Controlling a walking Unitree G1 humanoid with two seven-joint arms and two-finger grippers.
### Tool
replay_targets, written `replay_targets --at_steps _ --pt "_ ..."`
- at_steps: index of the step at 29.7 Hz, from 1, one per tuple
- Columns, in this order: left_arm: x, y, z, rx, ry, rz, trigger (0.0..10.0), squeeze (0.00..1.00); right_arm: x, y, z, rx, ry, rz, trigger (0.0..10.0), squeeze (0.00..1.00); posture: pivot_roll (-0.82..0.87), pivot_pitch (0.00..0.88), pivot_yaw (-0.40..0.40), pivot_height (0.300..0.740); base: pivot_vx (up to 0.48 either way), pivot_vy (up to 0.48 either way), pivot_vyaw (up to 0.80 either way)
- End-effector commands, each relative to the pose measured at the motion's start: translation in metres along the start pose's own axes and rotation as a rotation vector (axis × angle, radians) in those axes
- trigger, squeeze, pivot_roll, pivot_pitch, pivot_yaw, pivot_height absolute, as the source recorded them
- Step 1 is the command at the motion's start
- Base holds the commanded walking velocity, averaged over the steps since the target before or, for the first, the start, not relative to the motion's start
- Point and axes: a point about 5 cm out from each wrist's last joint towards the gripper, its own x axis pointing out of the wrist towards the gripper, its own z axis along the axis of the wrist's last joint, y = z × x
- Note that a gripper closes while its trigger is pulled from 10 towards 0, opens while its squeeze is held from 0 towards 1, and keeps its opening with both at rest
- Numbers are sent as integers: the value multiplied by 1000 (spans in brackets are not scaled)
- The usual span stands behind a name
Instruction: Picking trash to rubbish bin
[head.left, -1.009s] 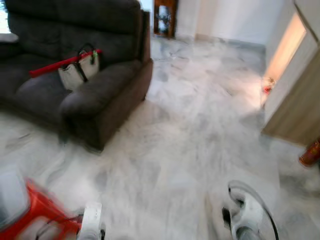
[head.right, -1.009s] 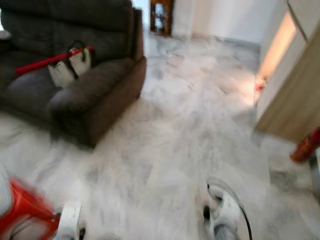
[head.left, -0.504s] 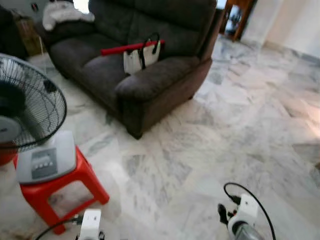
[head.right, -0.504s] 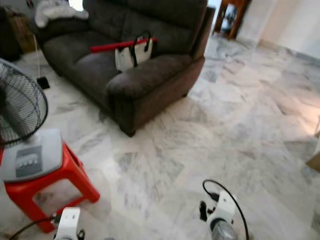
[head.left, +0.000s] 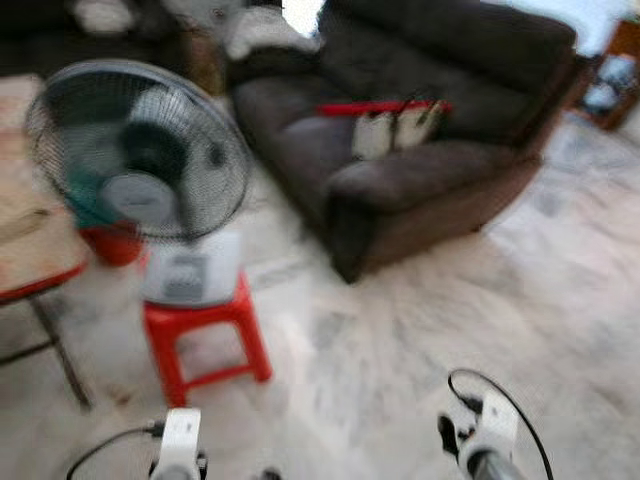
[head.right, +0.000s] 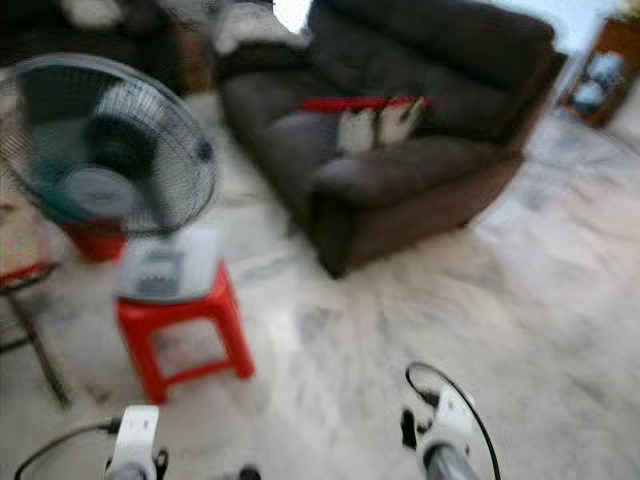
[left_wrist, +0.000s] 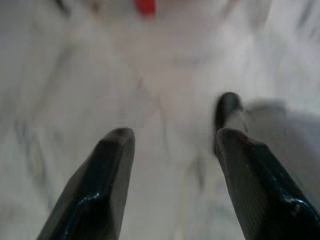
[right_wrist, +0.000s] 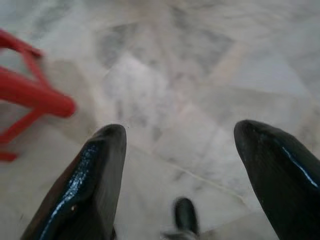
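Both arms hang low at the bottom edge of the blurred eye views, the left wrist (head.left: 179, 445) and the right wrist (head.left: 487, 440) over pale marble floor. In the left wrist view my left gripper (left_wrist: 172, 140) is open, with only bare floor between its black fingers. My right gripper (right_wrist: 180, 137) in the right wrist view is open too, above marble tiles, with a red stool leg (right_wrist: 35, 97) off to one side. I can make out no trash, but a red rubbish bin stands behind the fan.
A standing fan (head.left: 140, 150) sits on a red plastic stool (head.left: 205, 335) ahead to the left. A dark sofa (head.left: 430, 180) with a white bag (head.left: 395, 130) and a red stick stands behind. A table edge (head.left: 35, 260) shows at far left. Marble floor (head.left: 480, 330) lies open to the right.
The camera has swung further left: the sofa has slid right and the fan on its stool has come toward the middle. Both grippers stay open and low.
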Motion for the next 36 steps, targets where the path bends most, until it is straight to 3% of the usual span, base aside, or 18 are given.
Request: replay_targets --at_steps 1,31,36 --pt "1 1 5 -9 -11 6 10000 0 0 1 2 -1 -3 2 10000 0 21 79 -77 740 0 0 800" --pt "2 -2 15 7 -63 -9 10000 0 1 1 3 2 -10 1 10000 0 24 105 -78 740 0 0 800" --pt "2 -4 18 -26 -75 -9 10000 0 1 0 6 37 -23 2 10000 0 29 117 -86 740 0 0 0"
